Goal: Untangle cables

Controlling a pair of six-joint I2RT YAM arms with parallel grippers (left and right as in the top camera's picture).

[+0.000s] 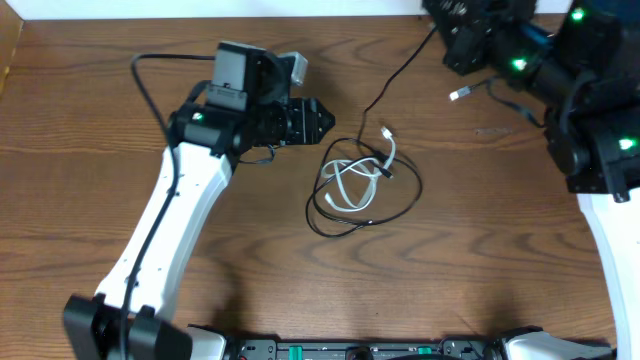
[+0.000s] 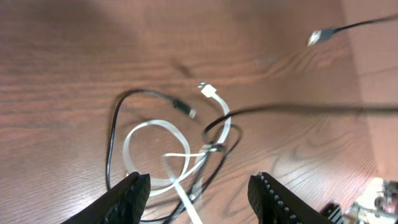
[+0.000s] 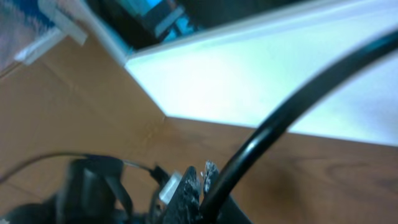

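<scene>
Partly blurred: black cable [image 3: 292, 109] end.

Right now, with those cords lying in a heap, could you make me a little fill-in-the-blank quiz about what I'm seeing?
1. The white cable lies coiled inside the loop of the ____ cable.
2. The left gripper hovers over the tangle with its jaws ____.
3. The cables rest on a ____ table.
4. The right gripper has its jaws ____, a black cord running up from between them.

Missing words: black; open; wooden; shut
</scene>
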